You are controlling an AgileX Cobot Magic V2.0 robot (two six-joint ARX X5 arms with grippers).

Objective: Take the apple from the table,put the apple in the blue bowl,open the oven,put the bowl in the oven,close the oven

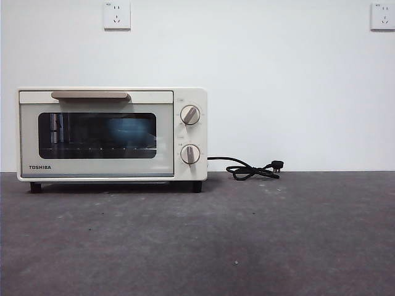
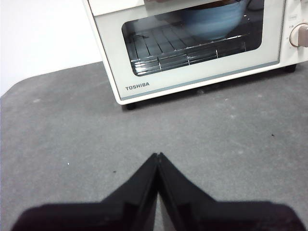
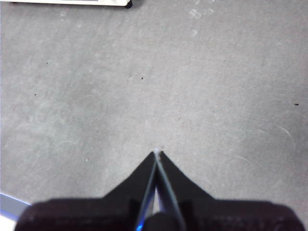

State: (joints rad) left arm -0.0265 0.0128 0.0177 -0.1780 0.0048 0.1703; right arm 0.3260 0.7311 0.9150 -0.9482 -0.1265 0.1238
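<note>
**Oven shut, bowl inside**

The oven [image 1: 112, 134] stands on the table [image 1: 247, 240] with its door closed. The bowl [image 2: 211, 19] sits on the rack behind the glass; the apple cannot be made out. The left gripper [image 2: 158, 155] hangs above bare table before the oven, jaws pressed together. The right gripper [image 3: 157, 153] is likewise closed on nothing. The cord [image 1: 250, 169] lies beside the oven.
</note>
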